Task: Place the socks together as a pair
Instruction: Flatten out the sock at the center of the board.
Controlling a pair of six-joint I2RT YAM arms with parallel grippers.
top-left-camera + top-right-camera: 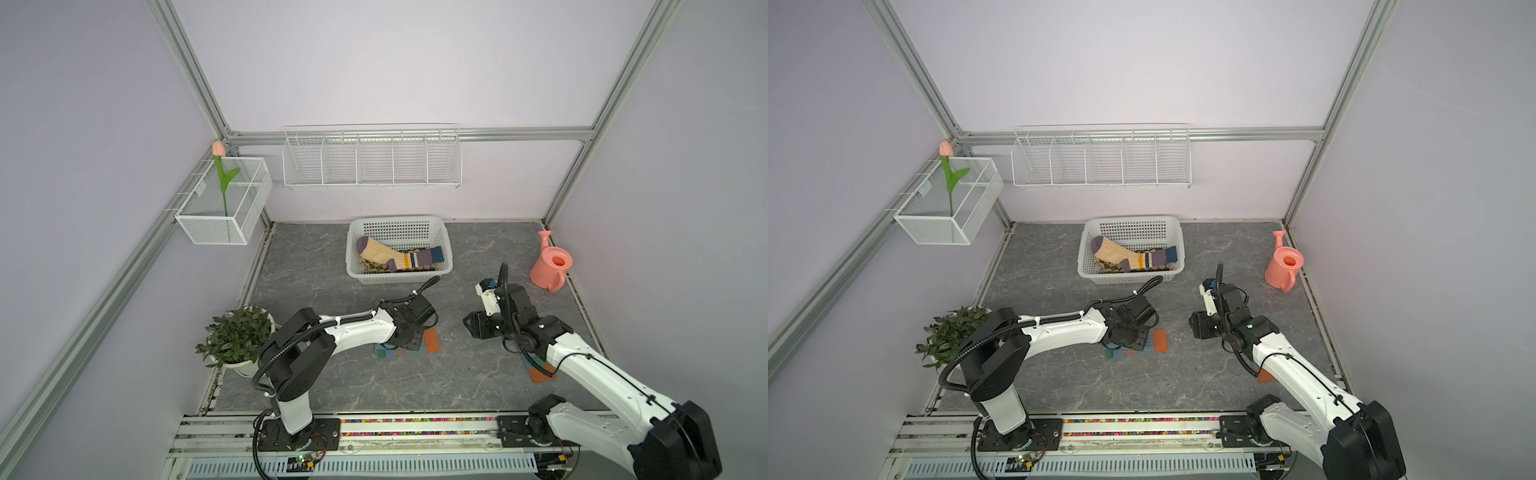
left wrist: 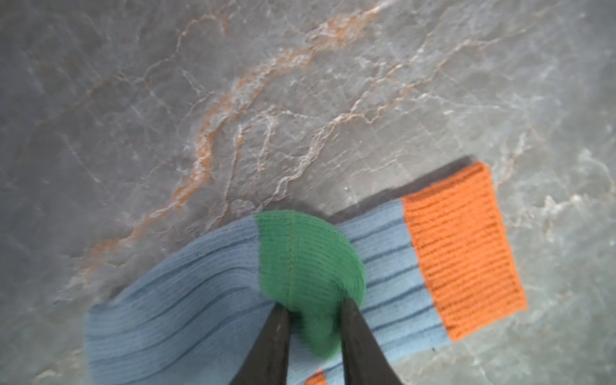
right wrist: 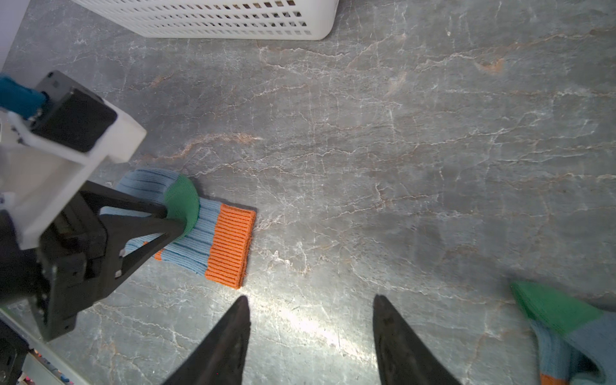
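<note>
A blue-grey sock (image 2: 206, 300) with a green patch (image 2: 306, 253) and an orange cuff (image 2: 463, 250) lies on the grey marble floor, folded over itself. My left gripper (image 2: 315, 305) is shut on the green patch, with the knit bunched between its jaws; both top views show it (image 1: 409, 338) low over that sock (image 1: 1158, 340). A second blue-grey sock (image 3: 566, 330) lies partly under my right arm (image 1: 540, 372). My right gripper (image 3: 310, 298) hangs open over bare floor between the two socks. A cream striped sock (image 1: 382, 255) lies on argyle socks (image 1: 374, 268) in the white basket (image 1: 399, 224).
A pink watering can (image 1: 552, 266) stands at the back right and a potted plant (image 1: 239, 336) at the left beside my left arm. A wire shelf (image 1: 372, 162) and a mesh box with a tulip (image 1: 224, 199) hang on the walls.
</note>
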